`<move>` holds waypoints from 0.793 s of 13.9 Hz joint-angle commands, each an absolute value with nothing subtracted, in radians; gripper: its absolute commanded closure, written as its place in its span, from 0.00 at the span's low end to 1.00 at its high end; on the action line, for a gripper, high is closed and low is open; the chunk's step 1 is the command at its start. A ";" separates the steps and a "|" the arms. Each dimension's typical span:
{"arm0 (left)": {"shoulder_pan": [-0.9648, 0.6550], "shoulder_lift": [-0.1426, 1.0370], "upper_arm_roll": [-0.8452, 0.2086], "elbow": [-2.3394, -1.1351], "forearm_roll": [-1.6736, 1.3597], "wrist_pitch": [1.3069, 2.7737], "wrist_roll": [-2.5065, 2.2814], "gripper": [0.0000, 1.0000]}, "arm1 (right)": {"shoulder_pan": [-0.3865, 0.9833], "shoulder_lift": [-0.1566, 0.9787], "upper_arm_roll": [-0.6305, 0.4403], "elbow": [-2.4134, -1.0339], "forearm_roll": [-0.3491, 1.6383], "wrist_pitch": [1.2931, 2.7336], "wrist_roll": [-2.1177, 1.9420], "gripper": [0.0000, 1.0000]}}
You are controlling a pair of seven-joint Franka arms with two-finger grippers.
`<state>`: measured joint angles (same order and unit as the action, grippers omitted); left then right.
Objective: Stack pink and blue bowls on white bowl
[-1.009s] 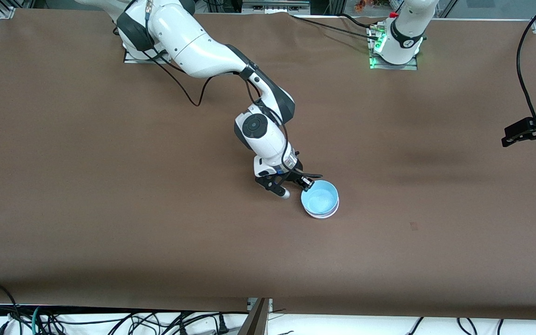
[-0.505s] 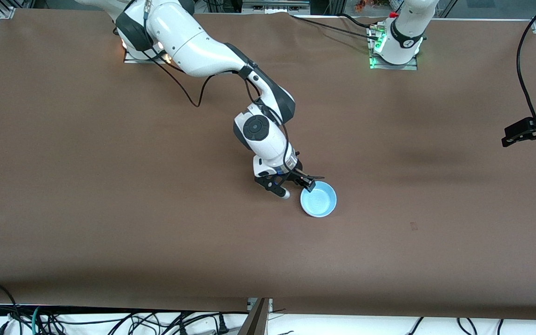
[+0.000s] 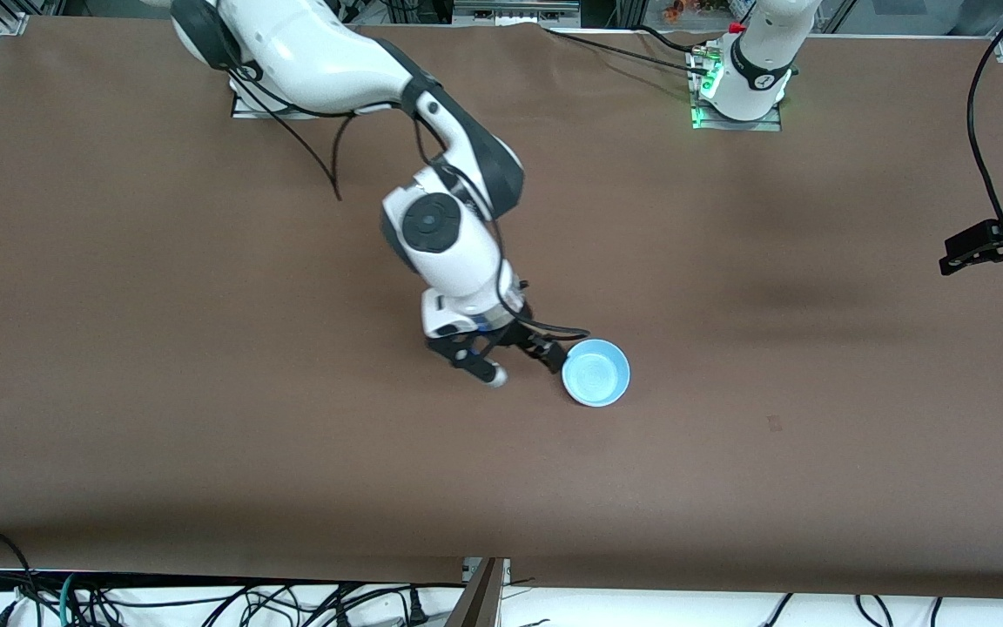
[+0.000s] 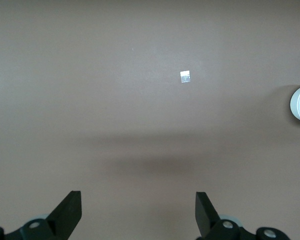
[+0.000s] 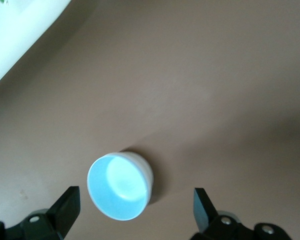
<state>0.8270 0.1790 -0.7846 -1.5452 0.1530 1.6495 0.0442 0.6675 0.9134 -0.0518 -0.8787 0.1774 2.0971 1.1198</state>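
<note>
brown surface point(image 3: 205, 418) spread wide under both arms, and near its middle sits the blue bowl point(image 3: 595, 372), nested on top of the stack with a pale wall showing beneath it in the right wrist view. the right hand point(image 3: 519, 364) hangs just beside the blue bowl, toward the right arm's end, fingers spread apart and holding nothing. the left hand point(image 4: 137, 212) is well apart from the bowl, fingers wide open and empty, its arm waiting.

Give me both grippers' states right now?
Left gripper: open, holding nothing.
Right gripper: open, empty, beside the blue bowl.
</note>
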 commanded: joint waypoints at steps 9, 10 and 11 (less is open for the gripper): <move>0.836 0.173 -0.787 -1.546 0.141 1.657 0.069 0.00 | 0.407 0.361 -0.141 -1.292 0.176 1.591 0.562 0.00; 0.836 0.173 -0.787 -1.546 0.141 1.657 0.068 0.00 | 0.405 0.271 -0.176 -1.392 0.175 1.588 0.489 0.00; 0.836 0.175 -0.787 -1.545 0.141 1.657 0.069 0.00 | 0.406 0.188 -0.207 -1.484 0.173 1.588 0.430 0.00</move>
<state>0.8277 0.1791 -0.7846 -1.5452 0.1530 1.6498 0.0443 0.3999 0.4268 -0.1690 -1.1818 0.1769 1.5610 0.5385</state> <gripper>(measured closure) 0.000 0.000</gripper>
